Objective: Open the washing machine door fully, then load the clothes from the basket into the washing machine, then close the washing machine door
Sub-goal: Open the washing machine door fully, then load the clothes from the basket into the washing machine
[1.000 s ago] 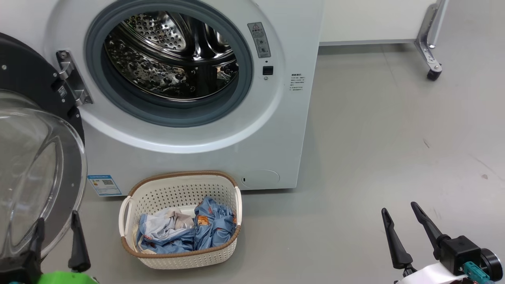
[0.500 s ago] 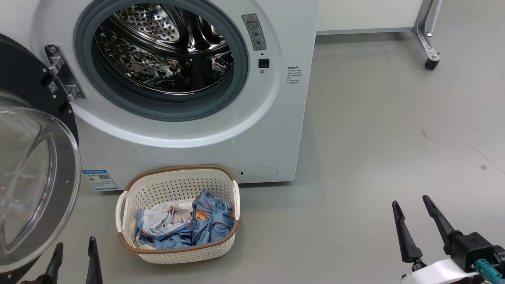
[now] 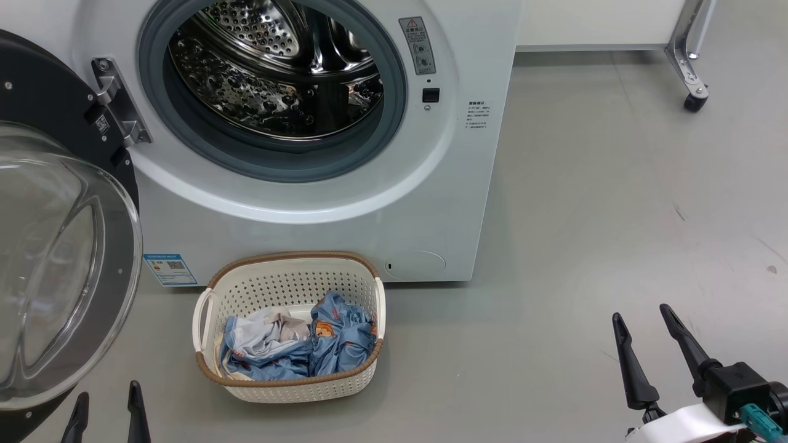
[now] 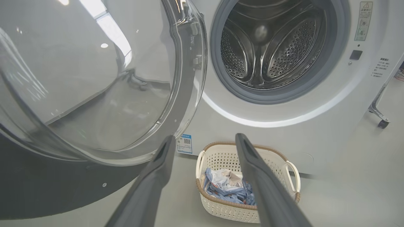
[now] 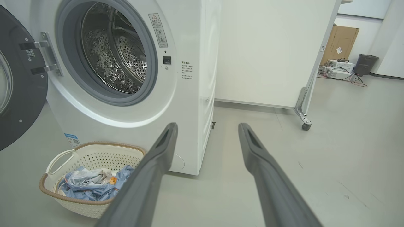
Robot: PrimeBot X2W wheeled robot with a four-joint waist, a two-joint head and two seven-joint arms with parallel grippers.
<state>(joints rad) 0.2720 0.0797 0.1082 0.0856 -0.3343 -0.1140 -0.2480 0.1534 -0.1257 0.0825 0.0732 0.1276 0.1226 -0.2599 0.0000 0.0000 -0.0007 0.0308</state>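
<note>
The washing machine door (image 3: 55,258) is swung open beside the left end effector (image 3: 107,392), the clothes (image 3: 295,347) are left in the basket (image 3: 289,257) between it and the right end effector (image 3: 640,312), both spread wide and empty.

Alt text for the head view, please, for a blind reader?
A white washing machine stands with its door wide open at left; a basket of clothes sits on the floor before it.

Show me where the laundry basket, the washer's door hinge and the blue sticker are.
basket (image 3: 289,392), head view, on its perforated front wall.
door hinge (image 3: 121,104), head view, on the middle of the metal bracket.
blue sticker (image 3: 170,269), head view, on the label's centre.
</note>
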